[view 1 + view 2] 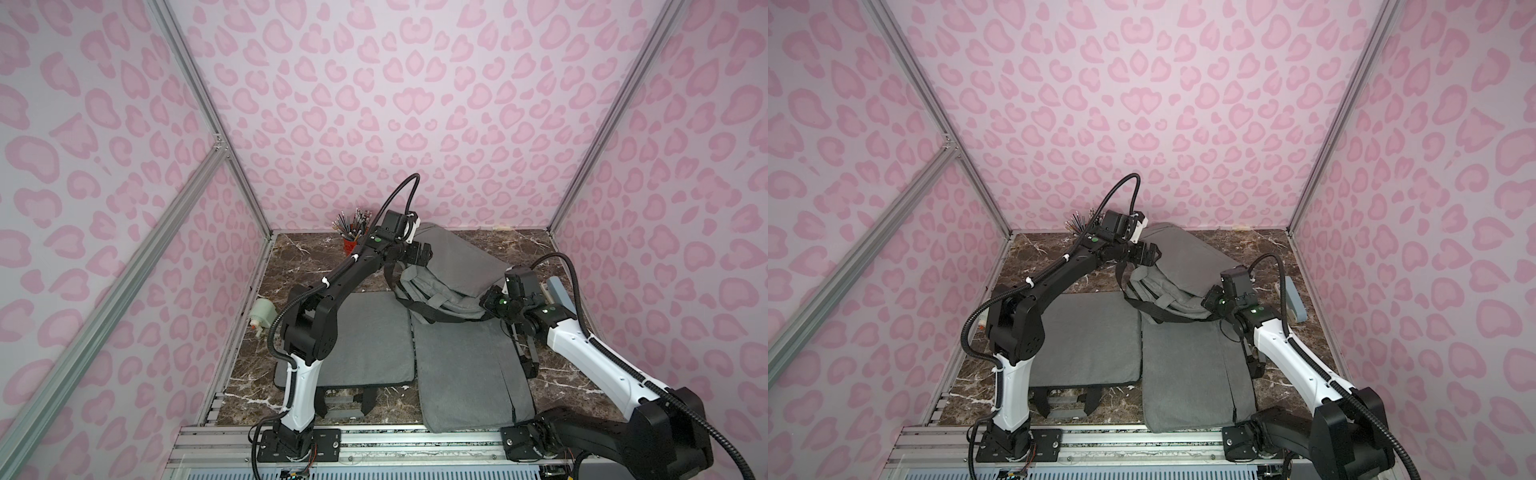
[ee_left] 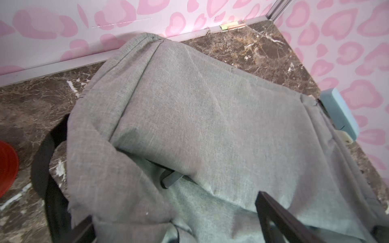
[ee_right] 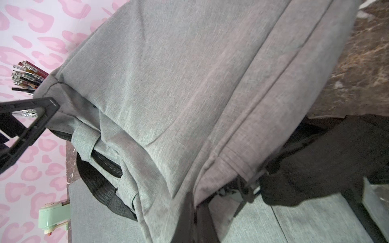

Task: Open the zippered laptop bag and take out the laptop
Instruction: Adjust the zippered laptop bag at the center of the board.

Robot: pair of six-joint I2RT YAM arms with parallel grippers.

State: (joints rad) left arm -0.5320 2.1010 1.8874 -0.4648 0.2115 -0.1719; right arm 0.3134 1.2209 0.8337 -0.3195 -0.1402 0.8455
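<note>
Grey woven-fabric laptop bag [image 1: 449,274] lies slumped at the back of the brown marble table [image 1: 299,257], its long axis running from the left end effector [image 1: 424,254], fingers spread wide just off its far corner, towards the right end effector [image 1: 490,300], pressed together at its near corner

No text, label or number can be read anywhere.
</note>
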